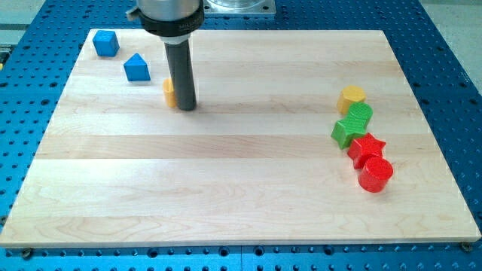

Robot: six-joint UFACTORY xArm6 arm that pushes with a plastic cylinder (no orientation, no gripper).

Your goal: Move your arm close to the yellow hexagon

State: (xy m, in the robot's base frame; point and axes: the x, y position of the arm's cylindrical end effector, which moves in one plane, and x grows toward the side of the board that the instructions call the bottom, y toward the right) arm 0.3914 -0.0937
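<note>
The yellow hexagon (351, 98) sits on the wooden board near the view's right, at the top of a line of blocks. My tip (186, 108) stands at the view's upper left, far to the left of the hexagon. Right beside my tip, on its left, a small yellow block (169, 91) is mostly hidden behind the rod; its shape cannot be made out.
Below the hexagon lie a green block (361, 115), a green star (345, 133), a red star (366, 148) and a red cylinder (375, 175). A blue cube (105, 43) and a blue pentagon-like block (136, 68) sit at the upper left. Blue perforated table (22, 113) surrounds the board.
</note>
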